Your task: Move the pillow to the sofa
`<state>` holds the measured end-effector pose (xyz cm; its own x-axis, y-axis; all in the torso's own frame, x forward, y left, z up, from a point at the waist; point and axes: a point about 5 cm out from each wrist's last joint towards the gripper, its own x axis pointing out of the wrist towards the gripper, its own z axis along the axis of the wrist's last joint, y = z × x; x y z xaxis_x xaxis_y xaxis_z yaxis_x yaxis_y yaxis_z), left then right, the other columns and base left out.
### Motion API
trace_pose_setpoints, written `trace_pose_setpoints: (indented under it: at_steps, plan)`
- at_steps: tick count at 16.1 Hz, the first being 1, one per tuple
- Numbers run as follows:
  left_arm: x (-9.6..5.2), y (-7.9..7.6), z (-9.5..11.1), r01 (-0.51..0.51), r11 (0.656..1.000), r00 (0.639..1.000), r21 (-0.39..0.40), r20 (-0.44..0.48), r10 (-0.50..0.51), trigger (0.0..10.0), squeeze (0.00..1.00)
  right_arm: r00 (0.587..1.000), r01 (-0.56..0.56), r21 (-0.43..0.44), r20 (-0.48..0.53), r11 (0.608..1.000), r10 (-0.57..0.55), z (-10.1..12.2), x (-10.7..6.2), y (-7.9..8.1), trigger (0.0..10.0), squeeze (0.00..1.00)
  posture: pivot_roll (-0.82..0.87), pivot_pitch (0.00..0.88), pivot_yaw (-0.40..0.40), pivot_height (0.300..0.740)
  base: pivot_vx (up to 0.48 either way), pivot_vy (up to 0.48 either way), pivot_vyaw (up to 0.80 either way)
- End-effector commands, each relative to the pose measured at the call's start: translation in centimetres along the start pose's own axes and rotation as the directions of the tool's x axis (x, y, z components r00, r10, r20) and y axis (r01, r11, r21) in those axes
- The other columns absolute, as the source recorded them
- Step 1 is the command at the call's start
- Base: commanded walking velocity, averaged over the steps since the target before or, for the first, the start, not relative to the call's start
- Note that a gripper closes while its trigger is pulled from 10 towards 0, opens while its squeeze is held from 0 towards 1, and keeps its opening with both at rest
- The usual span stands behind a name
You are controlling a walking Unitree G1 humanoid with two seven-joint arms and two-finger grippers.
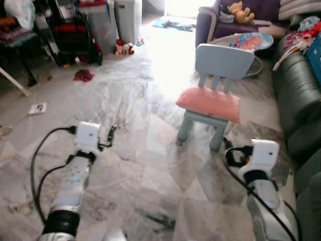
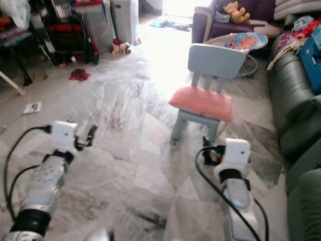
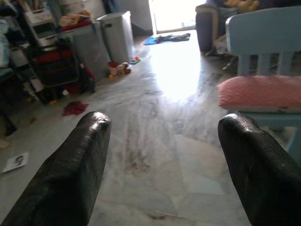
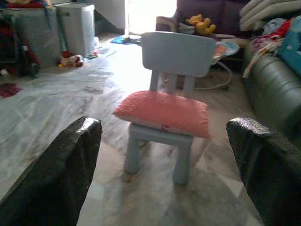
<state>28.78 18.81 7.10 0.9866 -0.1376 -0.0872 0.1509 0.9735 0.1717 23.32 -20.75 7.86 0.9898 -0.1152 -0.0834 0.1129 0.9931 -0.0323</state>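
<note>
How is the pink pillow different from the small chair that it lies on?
The pillow is pink, while the chair is pale blue. The pillow looks soft, with a dotted surface; the chair looks hard and smooth. The pillow lies flat on the seat and hangs over its edges, while the chair stands upright on the marble floor beside the dark green sofa. Both are in front of the robot, and neither tool touches them.

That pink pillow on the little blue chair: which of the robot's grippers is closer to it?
The right. The right gripper hangs just short of the chair, below the pink pillow. The left gripper is well off to the pillow's left, over bare floor. Both are open.
</note>
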Motion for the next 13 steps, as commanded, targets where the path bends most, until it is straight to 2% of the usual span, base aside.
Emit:
trace_pose_setpoints:
  at_steps: [1,6,7,8,9,13]
  plan:
    - [-0.18,0.74,-0.18,-0.02,1.0,1.0,0.007,-0.016,0.02,10.0,0.0,1.0,-0.023,0.003,0.01,1.0,0.023,0.32,0.34,0.59,10.0,0.0,-0.04,0.0,-0.025,0.74,0.0,-0.356,0.0]
    - [-0.12,0.72,-0.06,-0.027,1.0,1.0,0.004,-0.004,0.027,10.0,0.0,1.0,-0.025,0.001,0.01,1.0,0.025,0.37,0.41,0.61,10.0,0.0,-0.04,0.0,-0.026,0.74,0.0,-0.362,0.0]
    - [-0.12,0.75,0.01,-0.047,0.999,0.999,-0.011,0.009,0.047,10.0,0.0,1.0,-0.025,0.002,0.01,1.0,0.025,0.38,0.42,0.63,10.0,0.0,-0.04,0.0,-0.027,0.74,0.0,0.0,0.0]
    - [-0.08,0.83,-0.04,-0.079,0.997,0.997,0.009,0.004,0.079,10.0,0.0,1.0,-0.026,0.003,0.011,1.0,0.026,0.42,0.49,0.71,10.0,0.0,-0.04,0.0,-0.029,0.74,0.0,0.0,0.0]
    - [-0.07,0.88,-0.39,-0.09,0.996,0.996,-0.01,-0.022,0.09,10.0,0.0,1.0,-0.028,0.004,0.012,1.0,0.027,0.48,0.58,0.87,10.0,0.0,-0.04,0.0,-0.031,0.74,0.0,0.0,0.0]
    - [-0.02,1.23,-0.63,-0.069,0.996,0.997,-0.049,-0.039,0.067,10.0,0.0,0.999,-0.031,0.009,0.007,0.999,0.031,0.41,0.74,0.93,10.0,0.0,-0.04,0.0,-0.035,0.74,0.0,0.0,0.0]
